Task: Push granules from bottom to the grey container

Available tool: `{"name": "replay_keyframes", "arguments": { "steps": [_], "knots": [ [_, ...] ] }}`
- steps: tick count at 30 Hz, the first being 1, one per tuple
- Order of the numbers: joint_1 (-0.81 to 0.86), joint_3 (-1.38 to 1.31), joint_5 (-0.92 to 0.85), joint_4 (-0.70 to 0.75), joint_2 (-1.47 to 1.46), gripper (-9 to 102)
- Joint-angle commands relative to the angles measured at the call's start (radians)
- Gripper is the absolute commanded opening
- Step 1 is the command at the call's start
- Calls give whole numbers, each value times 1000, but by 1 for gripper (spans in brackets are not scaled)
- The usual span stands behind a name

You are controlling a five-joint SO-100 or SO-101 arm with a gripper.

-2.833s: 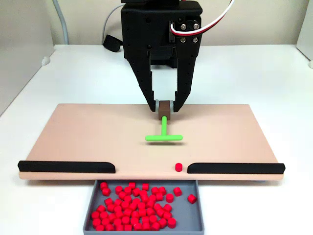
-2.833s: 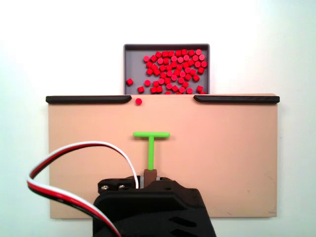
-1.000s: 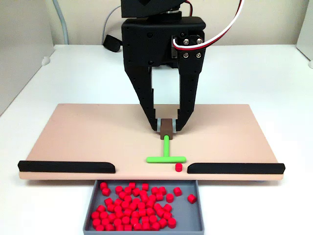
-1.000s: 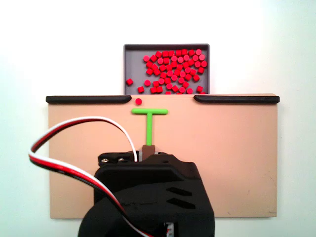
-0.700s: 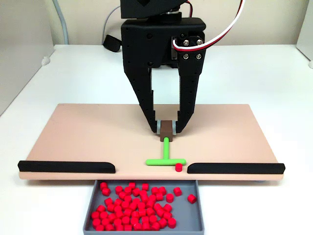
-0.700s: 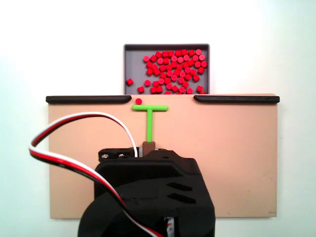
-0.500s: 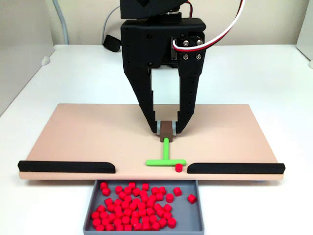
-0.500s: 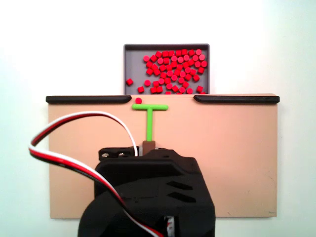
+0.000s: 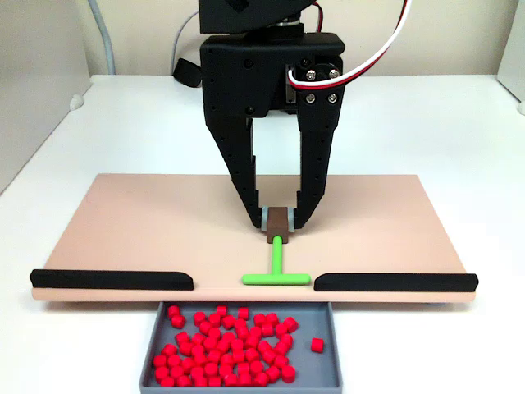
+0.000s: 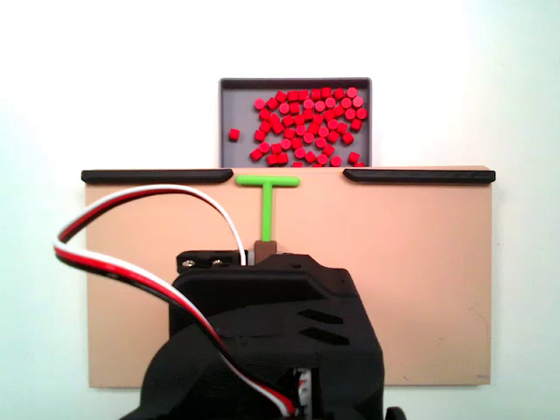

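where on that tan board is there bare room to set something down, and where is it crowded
The flat tan board is bare on both sides of the black two-finger gripper, back from each black edge strip. The middle is taken by the green T-shaped pusher. The shallow grey plastic tray is crowded with small red granules.

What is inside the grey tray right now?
The grey tray holds a heap of red granules, one lying apart. In a fixed view, the tan board covers the tray's near edge.

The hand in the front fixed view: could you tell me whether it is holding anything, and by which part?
The hand is shut on the green T-shaped pusher, gripping the brown block at the top of its stem.
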Motion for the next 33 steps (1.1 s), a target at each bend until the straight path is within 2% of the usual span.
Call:
{"name": "replay_keyframes", "arguments": {
  "steps": [1, 33],
  "knots": [
    [12, -20, -12, -5, -9, 0],
    [41, -161, -48, 6, -95, 0]
  ]
}}
